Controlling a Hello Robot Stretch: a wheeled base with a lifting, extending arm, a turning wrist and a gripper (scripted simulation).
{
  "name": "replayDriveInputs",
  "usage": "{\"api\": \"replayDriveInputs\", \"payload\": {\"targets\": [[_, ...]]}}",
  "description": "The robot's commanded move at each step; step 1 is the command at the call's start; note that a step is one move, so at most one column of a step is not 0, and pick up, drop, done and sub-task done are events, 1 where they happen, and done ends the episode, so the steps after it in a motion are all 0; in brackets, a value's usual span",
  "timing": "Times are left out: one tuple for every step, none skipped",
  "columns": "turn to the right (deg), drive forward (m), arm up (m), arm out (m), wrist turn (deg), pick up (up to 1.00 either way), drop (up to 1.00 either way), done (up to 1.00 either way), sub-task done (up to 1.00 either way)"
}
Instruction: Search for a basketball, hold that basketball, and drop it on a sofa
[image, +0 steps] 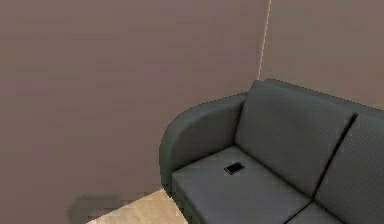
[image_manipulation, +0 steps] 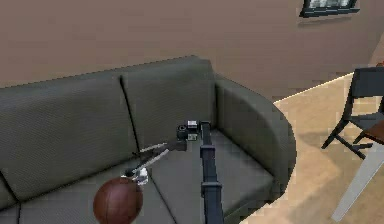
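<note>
As we see it, basketball (image_manipulation: 118, 201): dark reddish-brown, round, seen against the sofa (image_manipulation: 80, 120) seat.
gripper (image_manipulation: 140, 167): right by it; can't tell if it's held, or how open.

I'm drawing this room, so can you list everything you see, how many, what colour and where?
sofa: one, dark grey, against the wall.
flat thing: one, black, on the sofa seat.
ball: one, reddish brown, arm side view's bottom edge.
chair: one, dark, arm side view's right.
picture: one, dark frame, high on the wall.
floor: one, light wood, beside the sofa.
arm: one, dark, over the sofa.
hand: one, dark, near the ball; can't tell if it holds it.
</note>
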Motion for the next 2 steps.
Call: {"api": "replayDriveInputs", "payload": {"targets": [[0.0,0.00,0.00,-0.08,0.0,0.00,0.00,0.00,0.00],[0.0,0.00,0.00,0.00,0.0,0.00,0.00,1.00,0.00]]}}
